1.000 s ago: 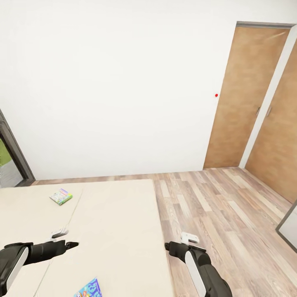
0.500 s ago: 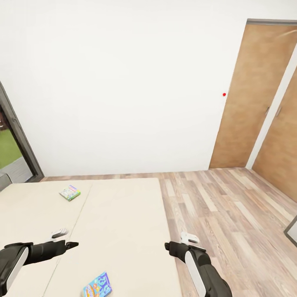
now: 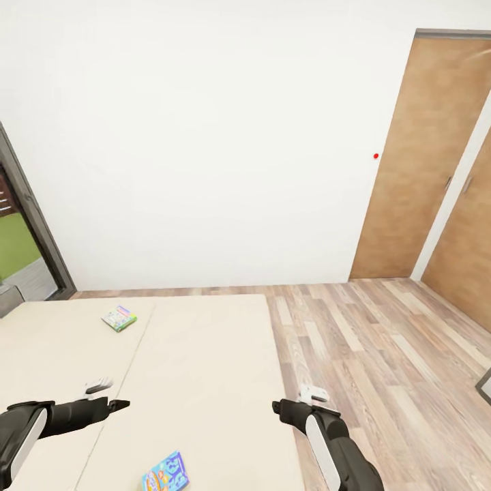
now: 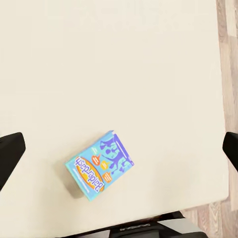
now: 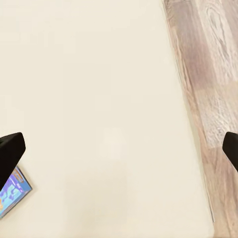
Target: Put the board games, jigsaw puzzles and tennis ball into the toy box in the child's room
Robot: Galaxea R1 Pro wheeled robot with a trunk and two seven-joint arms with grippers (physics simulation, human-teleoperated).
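**Two game boxes on the bed, both claws spread and empty**

The blue board game (image 4: 99,166) lies flat on the beige bed (image 3: 198,382), near its near edge and between the two arms. Its lid carries lettering in an orange oval band beside a dark blue cartoon figure; the word reads Balderdash. The green-bordered board game (image 3: 119,318) lies well apart, towards the far side of the bed; its print is too small to read. The left claw (image 3: 109,395) and right claw (image 3: 300,399) hover over the mattress, fingers wide apart, gripping nothing. Wood-plank floor (image 3: 382,354) runs to brown doors (image 3: 416,157).
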